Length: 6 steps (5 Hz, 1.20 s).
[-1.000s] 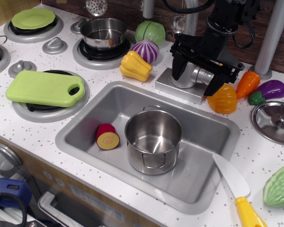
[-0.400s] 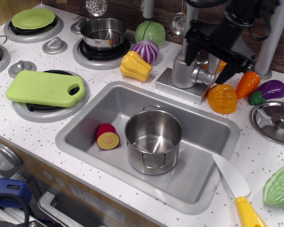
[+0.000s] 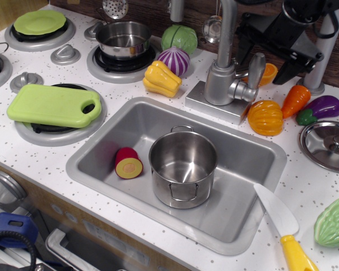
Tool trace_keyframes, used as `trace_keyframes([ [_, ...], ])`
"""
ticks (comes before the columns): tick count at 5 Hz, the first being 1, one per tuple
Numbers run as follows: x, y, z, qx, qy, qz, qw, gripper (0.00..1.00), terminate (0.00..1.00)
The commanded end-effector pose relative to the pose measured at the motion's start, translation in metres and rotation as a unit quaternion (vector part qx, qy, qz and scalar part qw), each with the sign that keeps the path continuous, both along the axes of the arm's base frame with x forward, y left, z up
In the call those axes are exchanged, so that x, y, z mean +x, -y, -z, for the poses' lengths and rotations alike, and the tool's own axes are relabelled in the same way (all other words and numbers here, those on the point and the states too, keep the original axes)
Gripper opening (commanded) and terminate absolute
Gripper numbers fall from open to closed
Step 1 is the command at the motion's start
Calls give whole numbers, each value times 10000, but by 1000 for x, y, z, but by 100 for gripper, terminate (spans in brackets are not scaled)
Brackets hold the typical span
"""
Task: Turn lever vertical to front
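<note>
Far left of the fingers: green plate (image 3: 39,21) on a back burner, green cutting board (image 3: 53,105) on the front one, both on the white speckled counter (image 3: 130,93). Closer in: small steel pot (image 3: 123,38) on a burner, yellow squash (image 3: 161,79), purple onion (image 3: 174,60), green cabbage (image 3: 179,38). Below and left of the fingers: sink (image 3: 101,141) holding one large steel pot (image 3: 183,167) and one halved red fruit (image 3: 128,164).

Just left of and below the fingers: faucet body (image 3: 219,84) with the lever (image 3: 254,72) on its right side, blade standing roughly upright, long axis near vertical, stub joining at the bottom. Fingers (image 3: 282,48) up and to the right of the lever, apart from it, black, apparently spread with nothing between; hard to be sure against the dark wall. Only one arm, so no choice of nearer hand. Judged: any swing toward the front needs a reach down-left to the blade.

Below the fingers: orange pepper (image 3: 265,117), carrot (image 3: 295,100), eggplant (image 3: 319,108). Further down: pot lid (image 3: 327,145), toy knife (image 3: 282,226), green bitter gourd (image 3: 334,221).
</note>
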<state>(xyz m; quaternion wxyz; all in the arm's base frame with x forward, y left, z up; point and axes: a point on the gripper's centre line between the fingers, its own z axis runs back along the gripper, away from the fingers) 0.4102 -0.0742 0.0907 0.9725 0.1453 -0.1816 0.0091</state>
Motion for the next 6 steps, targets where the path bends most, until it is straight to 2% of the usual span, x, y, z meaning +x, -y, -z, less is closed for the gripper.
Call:
trace_keyframes([
  [1, 12, -8, -14, -102, 340, 28, 9994, 100, 0],
  [2, 15, -11, -12, -179, 286, -62, 9994, 0, 0],
  [4, -1, 1, -14, -302, -47, -415, 9987, 0, 0],
  [5, -19, 13, -18, -463, -328, -610, 9965, 0, 0],
  [6, -27, 16, -10, -708, -710, -689, 9926, 0, 0],
])
